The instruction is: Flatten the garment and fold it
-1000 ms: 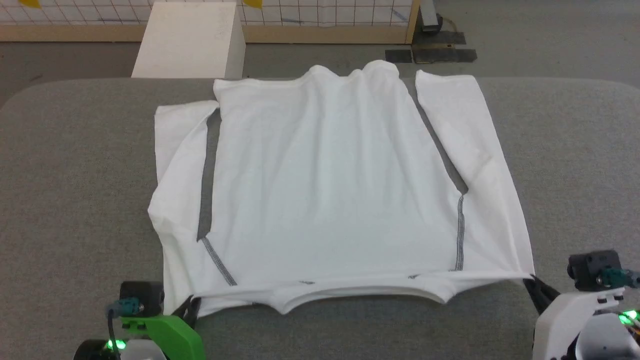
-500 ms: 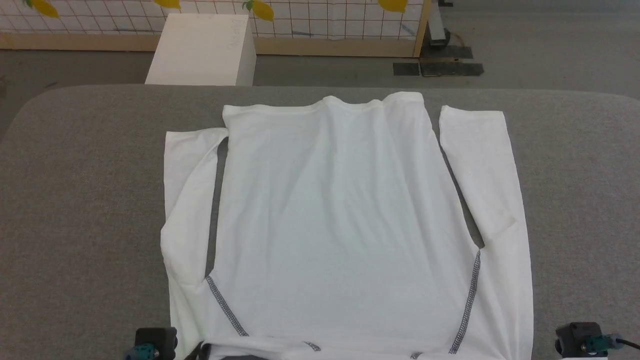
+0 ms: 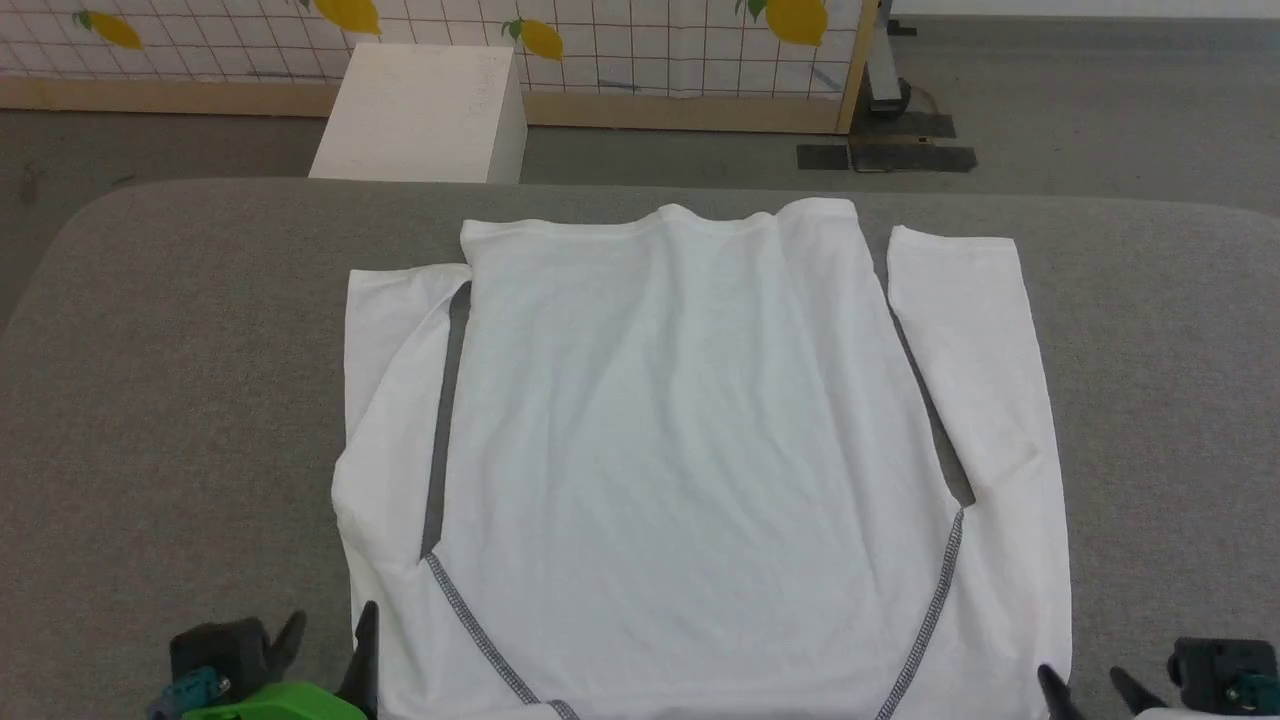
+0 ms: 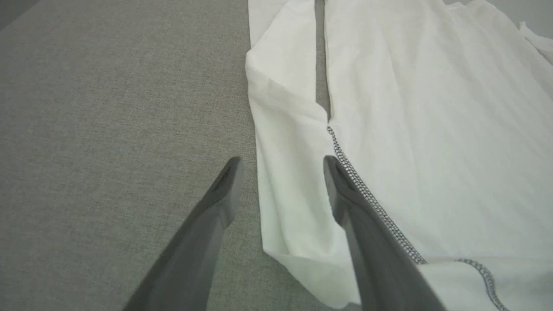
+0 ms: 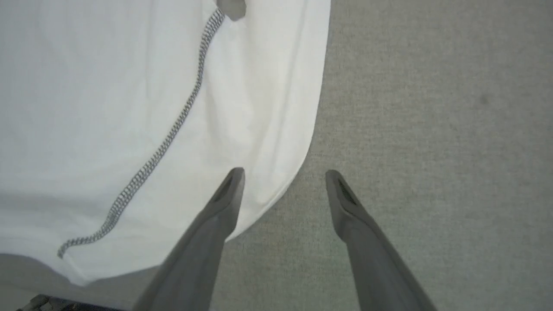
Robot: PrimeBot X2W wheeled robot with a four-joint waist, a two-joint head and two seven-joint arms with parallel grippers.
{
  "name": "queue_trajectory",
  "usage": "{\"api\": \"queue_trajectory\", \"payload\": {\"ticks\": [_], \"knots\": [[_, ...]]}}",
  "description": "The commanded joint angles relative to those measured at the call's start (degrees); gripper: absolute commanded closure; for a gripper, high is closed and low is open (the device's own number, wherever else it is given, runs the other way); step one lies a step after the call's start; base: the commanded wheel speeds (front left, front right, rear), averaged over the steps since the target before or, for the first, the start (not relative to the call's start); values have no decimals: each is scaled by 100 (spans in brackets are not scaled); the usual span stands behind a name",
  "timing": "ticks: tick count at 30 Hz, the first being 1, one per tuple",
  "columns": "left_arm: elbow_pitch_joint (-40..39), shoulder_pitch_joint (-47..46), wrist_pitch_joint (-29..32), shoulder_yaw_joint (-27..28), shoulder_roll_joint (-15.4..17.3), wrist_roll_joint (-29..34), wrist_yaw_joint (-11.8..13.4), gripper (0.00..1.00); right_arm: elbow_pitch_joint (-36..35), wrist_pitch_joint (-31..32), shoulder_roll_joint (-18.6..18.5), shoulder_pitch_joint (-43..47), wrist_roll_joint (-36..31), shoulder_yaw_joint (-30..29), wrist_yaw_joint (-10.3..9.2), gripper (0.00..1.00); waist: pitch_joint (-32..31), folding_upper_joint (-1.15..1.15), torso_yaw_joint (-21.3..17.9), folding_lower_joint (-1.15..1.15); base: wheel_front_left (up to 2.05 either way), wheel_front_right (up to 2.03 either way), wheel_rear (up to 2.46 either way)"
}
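Garment [image 3: 690,450] flat on grey desk [image 3: 180,400], sleeves alongside body. Left hand [image 3: 334,615] spread, straddling shoulder edge (nothing pinched); right hand [image 3: 1082,675] spread likewise at opposite corner.

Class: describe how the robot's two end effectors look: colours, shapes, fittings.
The left end effector and right end effector each have two long dark grey fingers tapering to narrow tips, and behind them a black block with a teal plug. The left also has a bright green shell.
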Motion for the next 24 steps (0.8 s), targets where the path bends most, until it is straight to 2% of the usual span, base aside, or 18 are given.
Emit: {"api": "queue_trajectory", "payload": {"ticks": [1,6,11,18,21,22,24], "knots": [[-35,-65,-96,58,75,64,30,0,-47,-261,-1,-128,-49,-64,-9,0,6,0,-14,1,0,0,0],[6,-529,-514,235,225,298,17,0,20,-1359,-1,-465,-38,-171,-9,0,113,0,-66,1,0,0,0],[492,-1464,-637,254,455,455,-256,0,179,-2225,0,-894,42,-72,-9,0,468,0,-169,1,0,0,0],[1524,-3347,-60,175,912,543,-795,0,303,-2925,0,-1693,116,158,-9,0,1380,0,-506,1,0,0,0],[1877,-4026,360,191,1107,523,-920,0,359,-3098,0,-2021,146,285,-9,0,1773,0,-703,1,0,0,0],[2128,-4507,747,250,1266,423,-1016,0,421,-3216,0,-2277,187,379,-9,0,2081,0,-886,1,0,0,0],[2270,-4761,1040,306,1378,319,-1073,0,460,-3268,0,-2425,209,453,-9,0,2267,0,-1016,1,0,0,0]]}}
